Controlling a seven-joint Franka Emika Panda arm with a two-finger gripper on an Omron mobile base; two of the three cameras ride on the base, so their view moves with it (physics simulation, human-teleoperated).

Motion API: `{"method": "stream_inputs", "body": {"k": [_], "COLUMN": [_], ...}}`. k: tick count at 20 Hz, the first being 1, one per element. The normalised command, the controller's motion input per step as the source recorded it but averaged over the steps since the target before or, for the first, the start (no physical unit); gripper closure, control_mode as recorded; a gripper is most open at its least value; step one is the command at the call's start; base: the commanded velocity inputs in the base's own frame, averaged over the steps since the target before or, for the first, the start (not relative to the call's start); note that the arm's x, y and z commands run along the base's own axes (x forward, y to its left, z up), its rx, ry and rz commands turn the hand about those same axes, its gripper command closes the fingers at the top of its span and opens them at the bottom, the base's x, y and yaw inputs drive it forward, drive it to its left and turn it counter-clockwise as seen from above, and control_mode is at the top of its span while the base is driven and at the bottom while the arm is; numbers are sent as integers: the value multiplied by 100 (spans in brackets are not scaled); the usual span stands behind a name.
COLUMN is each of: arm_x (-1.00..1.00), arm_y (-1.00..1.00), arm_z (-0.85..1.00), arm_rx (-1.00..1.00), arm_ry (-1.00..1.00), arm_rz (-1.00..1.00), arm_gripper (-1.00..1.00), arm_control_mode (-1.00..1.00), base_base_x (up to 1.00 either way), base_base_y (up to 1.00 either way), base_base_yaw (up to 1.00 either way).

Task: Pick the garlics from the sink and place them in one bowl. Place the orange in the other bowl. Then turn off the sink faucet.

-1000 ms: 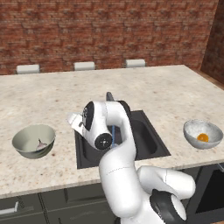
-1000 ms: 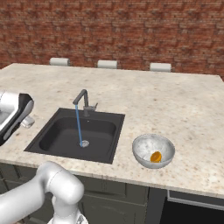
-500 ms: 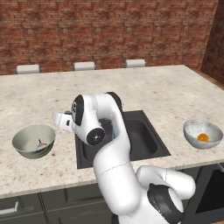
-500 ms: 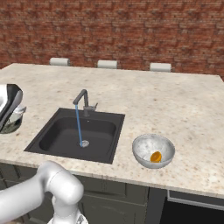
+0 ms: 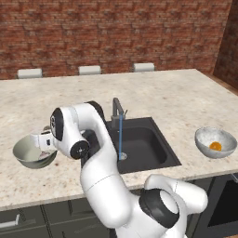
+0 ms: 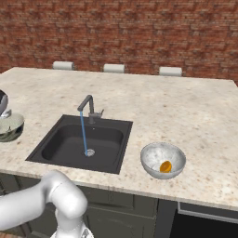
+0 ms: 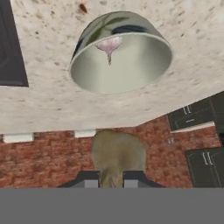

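Two dark fingertips sit nearly closed on the brown garlic, which fills the gap between them in the hand view; gripper is clamped on it. Hand camera is rolled, counter appears overhead. Pale green-grey bowl lies straight ahead of the gripper, pinkish-white garlic already inside by its near wall. In the left base view the hand hangs over the far right rim of that bowl, touching or just above, can't tell which. Bowl stands on the counter left of the sink, near the counter's front edge, with bare stone around it. Sink corner shows as a dark slab at the hand view's left. Faucet stands at the sink's back rim, blue water stream running down to the drain ring. Mottled whitish bowl is right of the sink, close to the front edge, orange inside. Wide open counter behind both bowls up to the brick wall.
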Motion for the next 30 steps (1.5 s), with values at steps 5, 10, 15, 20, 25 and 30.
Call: {"method": "stream_inputs", "body": {"k": [5,10,15,20,25,30], "arm_x": [-6,-9,-60,-66,-15,11], "arm_y": [29,0,10,3,0,0], "arm_z": [0,-4,-4,0,6,53], "arm_rx": [-9,0,-10,-23,-24,-17], "arm_ry": [18,28,11,-1,-2,1], "arm_rz": [19,11,0,0,0,0], "arm_gripper": [100,100,100,100,100,100], "arm_control_mode": [-100,-100,-100,-100,-100,-100], "base_base_x": [0,0,0,0,0,0], "base_base_y": [0,0,0,0,0,0], "base_base_yaw": [0,0,0,0,0,0]}}
